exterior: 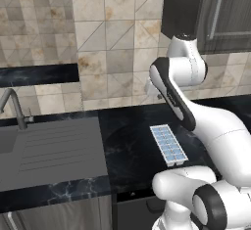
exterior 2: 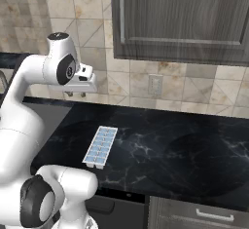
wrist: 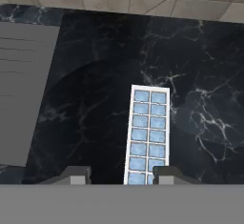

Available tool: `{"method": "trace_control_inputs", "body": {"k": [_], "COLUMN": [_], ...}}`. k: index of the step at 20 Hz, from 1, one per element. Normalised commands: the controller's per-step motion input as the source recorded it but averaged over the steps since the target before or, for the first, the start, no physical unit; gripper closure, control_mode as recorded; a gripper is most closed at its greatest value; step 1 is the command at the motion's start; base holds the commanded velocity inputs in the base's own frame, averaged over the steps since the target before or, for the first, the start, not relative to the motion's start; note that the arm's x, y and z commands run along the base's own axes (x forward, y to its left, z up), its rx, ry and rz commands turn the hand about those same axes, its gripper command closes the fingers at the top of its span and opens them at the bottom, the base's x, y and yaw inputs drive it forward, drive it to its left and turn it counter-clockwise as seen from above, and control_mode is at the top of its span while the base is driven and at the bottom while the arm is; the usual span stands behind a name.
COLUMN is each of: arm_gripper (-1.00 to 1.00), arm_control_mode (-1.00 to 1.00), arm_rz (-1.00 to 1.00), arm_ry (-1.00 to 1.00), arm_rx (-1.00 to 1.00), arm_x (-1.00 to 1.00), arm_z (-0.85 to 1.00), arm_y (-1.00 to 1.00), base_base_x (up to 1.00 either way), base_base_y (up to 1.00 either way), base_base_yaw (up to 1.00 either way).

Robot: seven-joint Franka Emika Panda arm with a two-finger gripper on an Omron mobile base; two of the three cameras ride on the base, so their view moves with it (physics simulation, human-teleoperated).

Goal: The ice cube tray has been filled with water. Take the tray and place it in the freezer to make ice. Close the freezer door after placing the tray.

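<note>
1. White ice cube tray (exterior: pixel 168 145) lies flat on the black marble counter (exterior 2: pixel 165 150), right of the sink (exterior: pixel 49 150), its water (wrist: pixel 148 123) level in the cells.
2. Gripper (wrist: pixel 119 174) hovers well above the tray, fingers (wrist: pixel 76 175) wide open and holding nothing.
3. Recommended: keep the fingers spread, descend squarely across the short width, grip mid-length.
4. Risk: any tilt on lifting likely spills water.

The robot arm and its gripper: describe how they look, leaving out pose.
The arm has glossy white, rounded, tubular links with dark grey bands and discs at its joints. The gripper has a boxy white hand and two small, dark grey, blocky finger tips. No cables are visible.
</note>
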Motion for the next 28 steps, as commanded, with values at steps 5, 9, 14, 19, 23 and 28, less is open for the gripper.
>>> {"method": "trace_control_inputs", "body": {"k": [5,9,14,19,23,28], "arm_gripper": [-1.0,-1.0,-1.0,-1.0,-1.0,-1.0], "arm_control_mode": [-1.0,-1.0,-1.0,-1.0,-1.0,-1.0], "arm_rz": [0.0,0.0,0.0,0.0,0.0,0.06], "arm_ry": [0.0,-0.01,-0.01,0.02,0.0,0.0], "arm_rx": [0.0,0.0,-0.01,-0.09,-0.09,-0.04], "arm_x": [-0.18,-0.28,-0.26,-0.23,-0.05,0.0], "arm_z": [-0.02,-0.29,-0.33,-0.24,-0.26,-0.44], "arm_y": [0.01,0.0,0.0,0.0,-0.08,-0.15], "base_base_x": [0.0,0.0,0.0,0.0,0.0,0.0], "base_base_y": [0.0,0.0,0.0,0.0,0.0,0.0], "base_base_yaw": [0.0,0.0,0.0,0.0,0.0,0.0]}}
